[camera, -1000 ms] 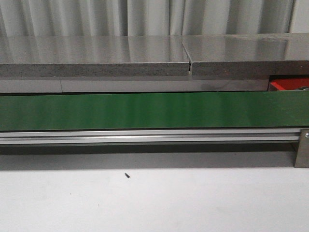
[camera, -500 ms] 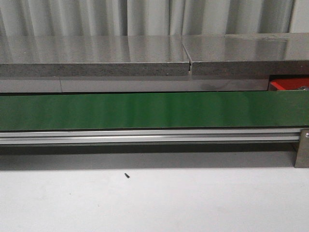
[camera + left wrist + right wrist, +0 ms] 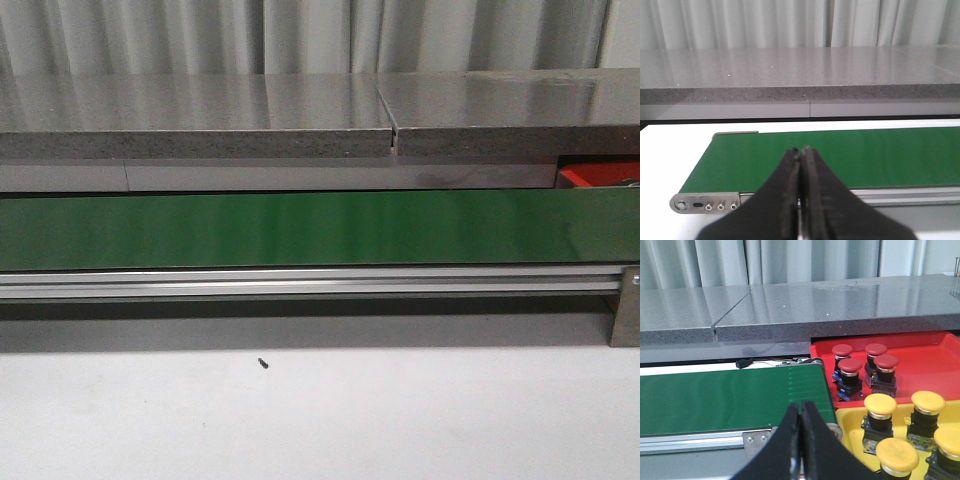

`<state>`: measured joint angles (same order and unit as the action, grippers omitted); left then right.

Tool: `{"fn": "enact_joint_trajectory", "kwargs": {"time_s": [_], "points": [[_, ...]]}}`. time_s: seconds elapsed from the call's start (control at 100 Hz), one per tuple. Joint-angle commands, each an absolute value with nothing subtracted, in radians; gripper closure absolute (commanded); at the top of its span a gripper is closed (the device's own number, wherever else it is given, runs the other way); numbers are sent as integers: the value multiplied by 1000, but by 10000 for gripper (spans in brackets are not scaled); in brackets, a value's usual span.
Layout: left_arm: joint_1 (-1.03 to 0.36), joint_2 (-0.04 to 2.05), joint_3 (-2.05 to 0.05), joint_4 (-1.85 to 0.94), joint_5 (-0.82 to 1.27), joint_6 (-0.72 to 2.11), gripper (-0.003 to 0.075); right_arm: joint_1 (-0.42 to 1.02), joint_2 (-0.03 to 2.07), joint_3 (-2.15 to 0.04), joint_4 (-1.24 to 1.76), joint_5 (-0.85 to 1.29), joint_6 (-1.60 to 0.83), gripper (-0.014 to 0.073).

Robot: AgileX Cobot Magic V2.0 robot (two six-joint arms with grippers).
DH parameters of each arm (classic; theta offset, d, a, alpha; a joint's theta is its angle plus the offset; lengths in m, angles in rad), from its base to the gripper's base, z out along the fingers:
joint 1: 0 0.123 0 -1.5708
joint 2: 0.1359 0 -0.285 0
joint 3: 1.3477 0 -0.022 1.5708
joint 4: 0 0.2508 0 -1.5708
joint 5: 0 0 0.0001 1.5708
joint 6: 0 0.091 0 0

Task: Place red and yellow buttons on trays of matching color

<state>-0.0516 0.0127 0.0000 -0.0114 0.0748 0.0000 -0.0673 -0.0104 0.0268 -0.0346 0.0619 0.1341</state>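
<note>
The green belt carries no buttons. Over its left end the left gripper is pressed closed and empty; near its right end the right gripper is likewise. Just past that end, four red buttons stand in the red tray and four yellow buttons in the yellow tray, so sorting looks largely finished.

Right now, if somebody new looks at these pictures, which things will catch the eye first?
The long green conveyor belt crosses the front view, and nothing lies on it. In the right wrist view, a red tray at the belt's end holds four red push buttons, and beside it a yellow tray holds several yellow push buttons. The left claw and right claw are both shut, holding nothing.
</note>
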Motion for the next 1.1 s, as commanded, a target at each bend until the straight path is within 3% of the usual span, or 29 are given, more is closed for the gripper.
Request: {"fn": "enact_joint_trajectory", "kwargs": {"time_s": [0.0,0.12,1.09], "points": [[-49,-12,8,-10,-14,14,739,-70,-28,27,-45,-11,131,708],[-49,-40,9,-7,74,24,739,-70,-27,27,-45,-10,131,708],[-56,-40,9,-12,74,35,739,-70,-27,27,-45,-8,131,708]]}}
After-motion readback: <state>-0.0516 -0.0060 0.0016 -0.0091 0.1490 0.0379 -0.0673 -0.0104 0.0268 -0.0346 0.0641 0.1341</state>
